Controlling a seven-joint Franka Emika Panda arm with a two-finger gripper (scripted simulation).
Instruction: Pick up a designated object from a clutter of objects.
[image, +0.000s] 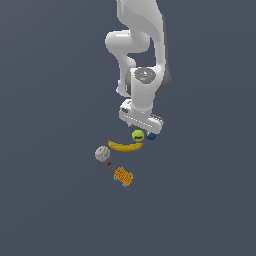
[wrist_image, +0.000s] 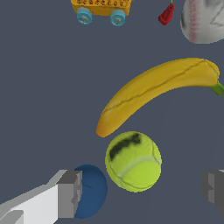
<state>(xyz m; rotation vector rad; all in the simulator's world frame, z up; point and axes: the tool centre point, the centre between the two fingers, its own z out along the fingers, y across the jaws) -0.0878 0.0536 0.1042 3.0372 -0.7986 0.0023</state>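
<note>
tennis ball (wrist_image: 133, 161): light, springy, fuzzy, rolls | grip: across its middle | tool (wrist_image: 142, 192): spread, straddling ball | blue ball (wrist_image: 90, 191) crowds one finger

grey floor (image: 50, 200), banana (image: 125, 146), three balls, block (image: 123, 176)

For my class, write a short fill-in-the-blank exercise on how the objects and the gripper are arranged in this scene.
1. The yellow-green ball lies between the banana and the ____ ball.
2. The gripper is ____, its fingers either side of the yellow-green ball.
3. The orange block has ____ wheels.

Missing words: blue; open; blue
</note>
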